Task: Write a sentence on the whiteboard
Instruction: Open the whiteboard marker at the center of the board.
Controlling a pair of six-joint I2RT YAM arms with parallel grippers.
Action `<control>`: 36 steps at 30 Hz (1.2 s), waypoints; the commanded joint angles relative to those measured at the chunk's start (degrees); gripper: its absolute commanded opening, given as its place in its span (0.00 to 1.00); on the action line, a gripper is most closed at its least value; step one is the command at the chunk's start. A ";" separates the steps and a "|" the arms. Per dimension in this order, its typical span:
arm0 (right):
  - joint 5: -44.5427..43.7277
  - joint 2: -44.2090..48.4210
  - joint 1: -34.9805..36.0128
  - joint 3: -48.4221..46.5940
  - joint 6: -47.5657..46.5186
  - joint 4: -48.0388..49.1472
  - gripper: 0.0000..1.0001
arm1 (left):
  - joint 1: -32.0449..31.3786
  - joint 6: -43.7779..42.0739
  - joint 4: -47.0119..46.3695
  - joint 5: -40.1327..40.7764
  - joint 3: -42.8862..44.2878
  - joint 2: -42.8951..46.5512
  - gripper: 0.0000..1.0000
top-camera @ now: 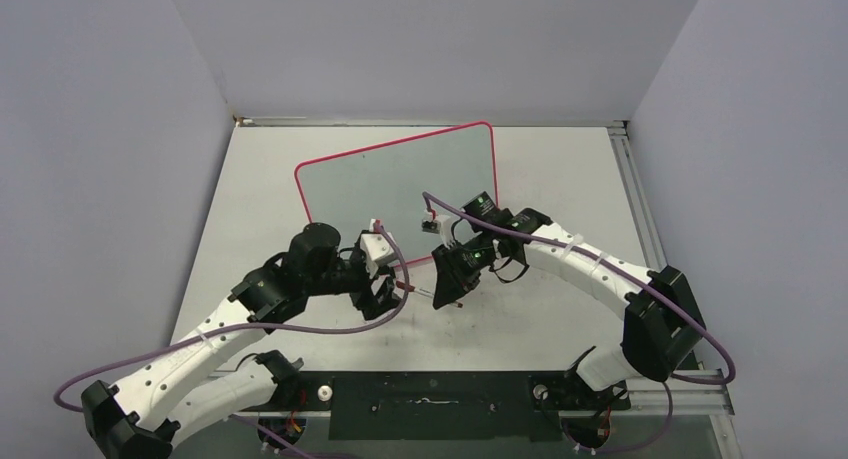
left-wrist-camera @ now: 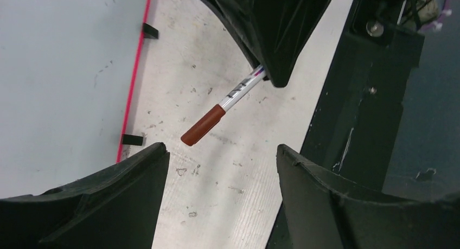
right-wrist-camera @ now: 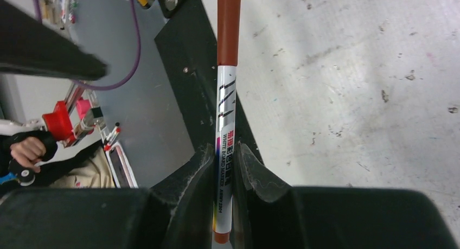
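We have top cam high behind the table's (top-camera: 260, 199) near edge, angled down, whole surface in frame. Left wrist cam close over the whiteboard (left-wrist-camera: 59, 70) edge, marker (left-wrist-camera: 230, 97) in view; right wrist cam shares that marker, nearer, looking along it.

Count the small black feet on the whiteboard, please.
2. In the left wrist view, both sit on the whiteboard rim: one foot near the top, the other foot lower. More may be hidden.

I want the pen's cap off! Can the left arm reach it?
Probably yes. The left gripper is open, and the cap on the pen points toward it with nothing between.
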State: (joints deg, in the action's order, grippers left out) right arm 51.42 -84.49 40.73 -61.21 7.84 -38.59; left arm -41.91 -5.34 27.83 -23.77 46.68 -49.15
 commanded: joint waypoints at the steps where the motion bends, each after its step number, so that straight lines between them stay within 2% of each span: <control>1: 6.23 3.13 0.45 -4.89 -4.01 -5.44 0.05 | -3.41 -5.31 -4.33 1.48 -2.71 0.47 0.71; 9: 6.94 2.63 2.41 -8.03 -6.16 -9.40 0.05 | -12.98 -8.00 -6.93 6.95 -4.11 -0.86 0.71; 18: 6.12 2.29 4.75 -9.35 -7.39 -11.15 0.05 | -17.16 -8.37 -9.91 8.81 -4.11 -4.09 0.63; 22: 5.06 2.73 4.77 -9.36 -7.40 -11.21 0.05 | -18.48 -7.67 -9.81 9.72 -4.14 -4.23 0.42; 26: 3.95 2.75 4.80 -9.98 -7.40 -11.80 0.05 | -19.78 -7.36 -9.12 10.67 -4.52 -3.59 0.37; 32: 3.21 2.38 4.11 -10.83 -7.40 -12.03 0.06 | -21.97 -6.39 -6.99 12.45 -4.50 -2.70 0.00; 34: 2.72 2.11 3.48 -11.12 -7.40 -11.61 0.15 | -22.68 -5.88 -7.15 13.74 -4.90 -2.12 0.00; 36: 2.28 2.17 2.10 -10.52 -6.59 -9.74 0.35 | -22.78 -5.06 -8.33 15.20 -5.81 -1.38 0.00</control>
State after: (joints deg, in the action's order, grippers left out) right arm 56.03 -83.46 45.25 -69.56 0.49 -52.36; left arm -63.92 -12.99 21.93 -11.73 41.34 -52.51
